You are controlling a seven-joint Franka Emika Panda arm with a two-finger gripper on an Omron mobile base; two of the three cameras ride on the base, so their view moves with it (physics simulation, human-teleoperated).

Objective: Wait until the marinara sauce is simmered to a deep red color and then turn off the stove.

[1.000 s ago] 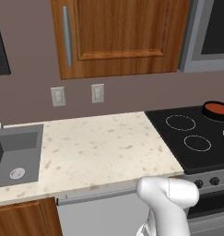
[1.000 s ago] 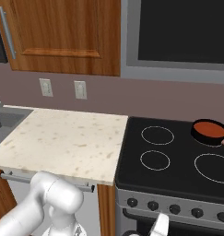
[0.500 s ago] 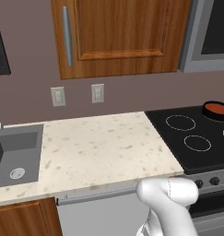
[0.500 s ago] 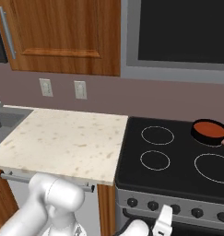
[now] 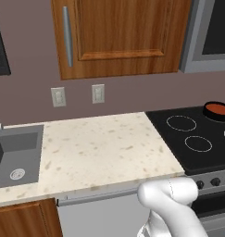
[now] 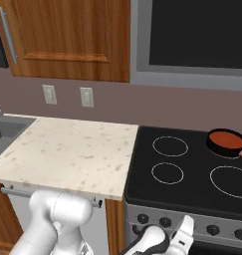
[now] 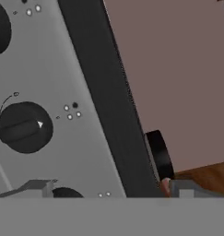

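Observation:
The stove (image 6: pixel 192 172) is a black glass cooktop with white ring outlines and a steel-grey front carrying dark round knobs (image 6: pixel 165 222). At its back right, a small black pan holds the marinara sauce (image 6: pixel 226 138), a flat brick-red disc, also in the left base view as sauce (image 5: pixel 218 108). My gripper (image 6: pixel 181 238) hangs low, just in front of the knob panel, open and holding nothing. In the hand view my gripper (image 7: pixel 111 189) faces the grey front, with one dark knob (image 7: pixel 25 127) up and to the left of its fingertips (image 7: pixel 37 186).
A speckled beige counter (image 5: pixel 100 148) runs left of the stove to a grey sink (image 5: pixel 14 159). Wooden cabinets (image 5: pixel 118 34) and a microwave (image 6: pixel 197 40) hang above. My white elbow (image 5: pixel 169 199) bulges before the counter's front edge.
My gripper has risen a little and shifted right, closer to the stove's knob panel. Its jaws stay open. Pan and sauce have not moved.

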